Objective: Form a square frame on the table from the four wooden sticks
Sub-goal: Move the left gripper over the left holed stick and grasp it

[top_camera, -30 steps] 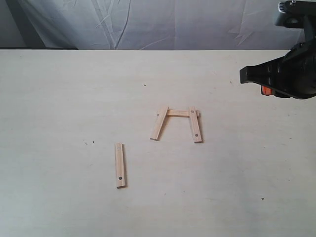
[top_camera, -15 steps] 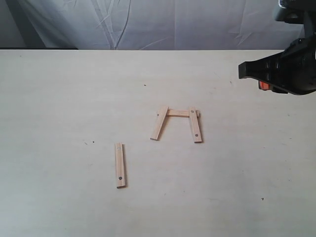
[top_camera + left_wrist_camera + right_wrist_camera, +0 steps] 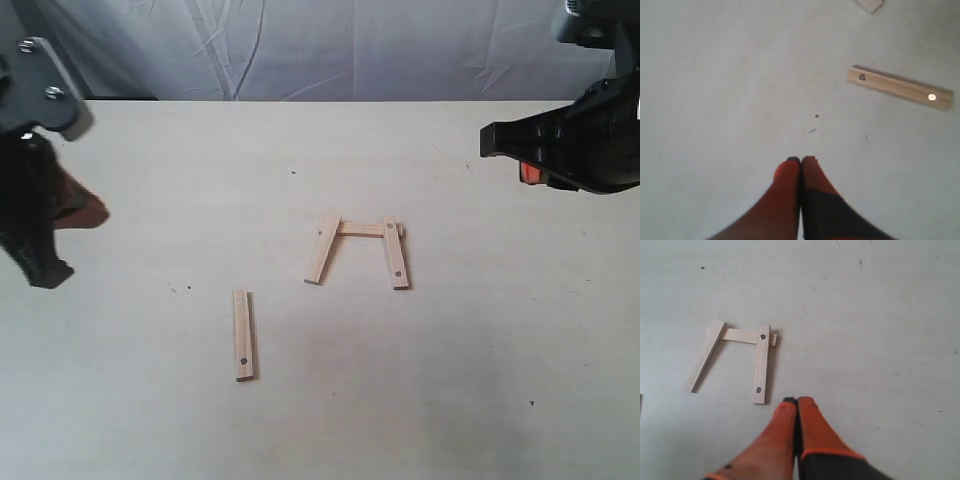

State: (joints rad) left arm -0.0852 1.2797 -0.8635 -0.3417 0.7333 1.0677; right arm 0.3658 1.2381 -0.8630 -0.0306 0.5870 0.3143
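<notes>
Three wooden sticks form a square frame with one side open, in the middle of the table [image 3: 150, 160]: a slanted left stick [image 3: 322, 249], a back stick [image 3: 362, 230] and a right stick [image 3: 396, 253] with two dark holes. The fourth stick [image 3: 242, 335] lies alone, nearer and to the left. My left gripper [image 3: 85, 212] hovers at the left edge, shut and empty; its wrist view shows the loose stick [image 3: 900, 88] ahead of the closed tips [image 3: 800, 161]. My right gripper [image 3: 530, 172] hangs at the far right, shut and empty [image 3: 797, 401], well above the table and to the right of the holed stick [image 3: 761, 364].
A wrinkled white cloth backdrop [image 3: 300, 50] hangs behind the table's far edge. A few tiny dark specks [image 3: 188, 289] mark the surface. The end of another stick [image 3: 870, 5] shows at the edge of the left wrist view.
My left arm has come into the exterior view at the left edge. The right arm has drifted slightly up and left. The sticks have not moved.
</notes>
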